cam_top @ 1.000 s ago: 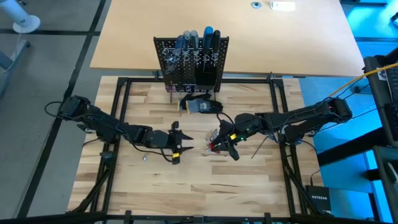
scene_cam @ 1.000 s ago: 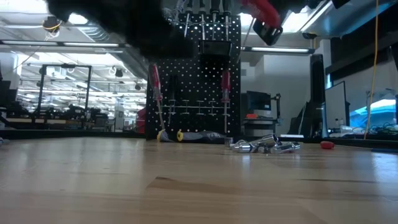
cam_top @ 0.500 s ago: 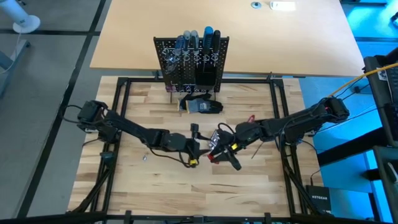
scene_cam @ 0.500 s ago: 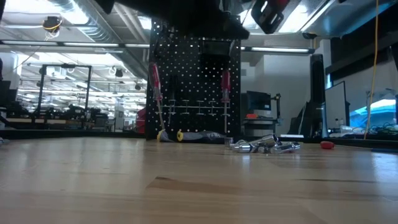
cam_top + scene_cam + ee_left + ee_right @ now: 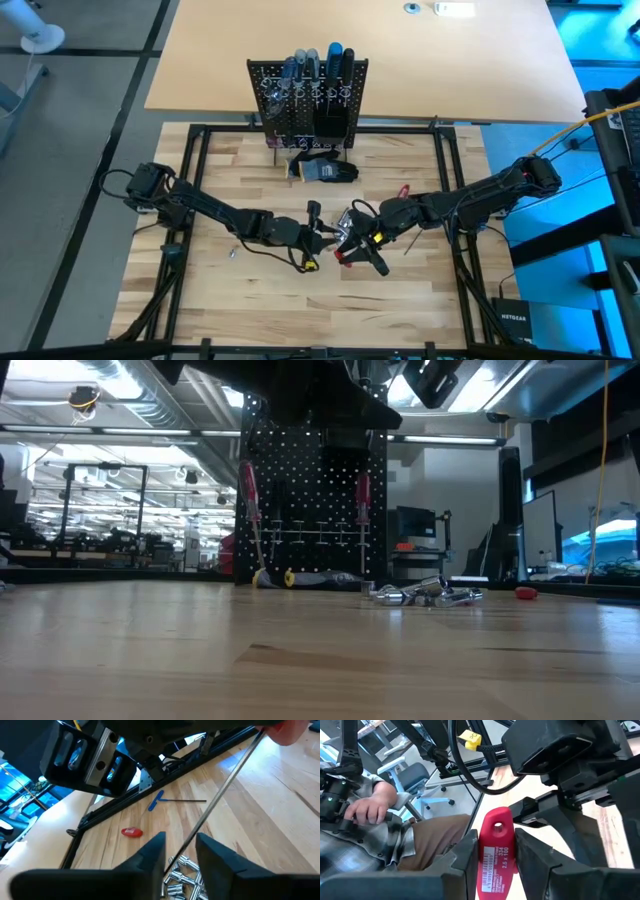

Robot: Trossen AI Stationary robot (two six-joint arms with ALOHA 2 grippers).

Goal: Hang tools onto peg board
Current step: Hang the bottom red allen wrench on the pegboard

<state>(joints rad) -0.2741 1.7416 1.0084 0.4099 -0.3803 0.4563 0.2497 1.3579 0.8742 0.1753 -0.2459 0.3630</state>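
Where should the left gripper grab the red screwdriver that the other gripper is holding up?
Probably the bare metal shaft, coming from the tip end. The right gripper already clamps both sides of the red screwdriver at its handle, so there is no room there. The shaft is long, thin and free, and it runs between the open fingers of the left gripper.

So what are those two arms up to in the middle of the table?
They are passing a red-handled screwdriver between them above the table. The right gripper clamps its handle, and the left gripper has its fingers on either side of the thin metal shaft. The peg board at the back already holds several tools, and small silver pieces lie on the table.
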